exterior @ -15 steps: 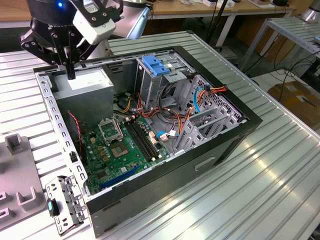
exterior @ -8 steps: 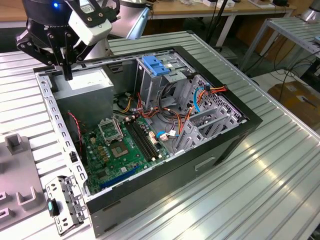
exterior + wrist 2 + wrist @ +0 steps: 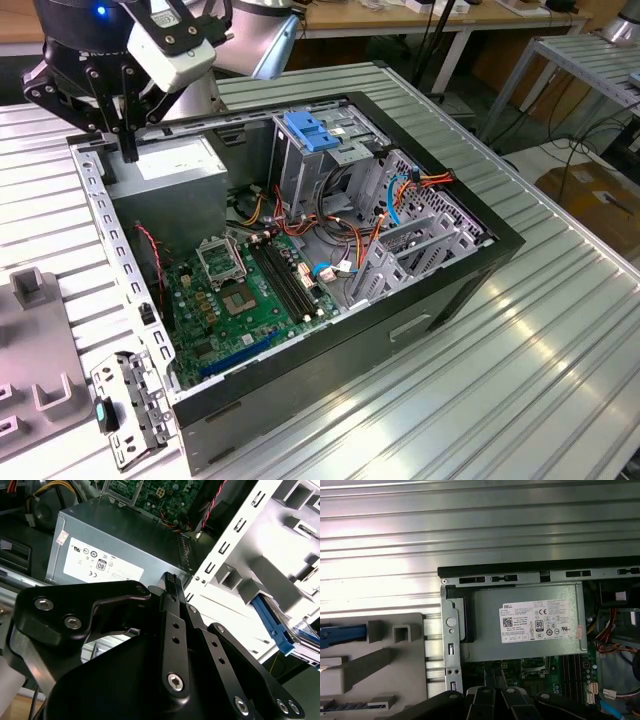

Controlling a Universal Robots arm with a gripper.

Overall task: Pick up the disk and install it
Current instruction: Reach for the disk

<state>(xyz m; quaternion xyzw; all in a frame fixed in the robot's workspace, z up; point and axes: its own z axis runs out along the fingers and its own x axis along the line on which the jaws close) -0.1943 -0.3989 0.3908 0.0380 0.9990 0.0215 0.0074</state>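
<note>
nearest in the exterior view, the ribbed metal worktop (image 3: 520,400) runs across the lower right of the frame. at the lower left a small metal bracket (image 3: 130,405) lies flat beside a grey holder (image 3: 40,390). the disk (image 3: 340,631) rests in that grey holder (image 3: 375,665), outside the case. in both wrist views it shows mainly as a blue side rail (image 3: 272,625), and the rest of it is too washed out or cut off to make out. past the bracket, the open computer case (image 3: 330,350) lies on its side in the middle of the frame, with the green motherboard (image 3: 240,300) bare at its floor and coloured cables looping over it. further in stands the tall drive cage (image 3: 345,175), capped by a blue latch (image 3: 315,133). to the exterior view's left of the cage sits the grey power supply (image 3: 175,170) with its white sticker, seen also in both wrist views (image 3: 520,645) (image 3: 125,535). at the upper left the gripper (image 3: 130,150) hangs over the case corner beside the power supply, well apart from the disk. its fingers (image 3: 172,587) are clenched together with nothing between them. farthest back, benches (image 3: 420,15) cross the top of the frame.
</note>
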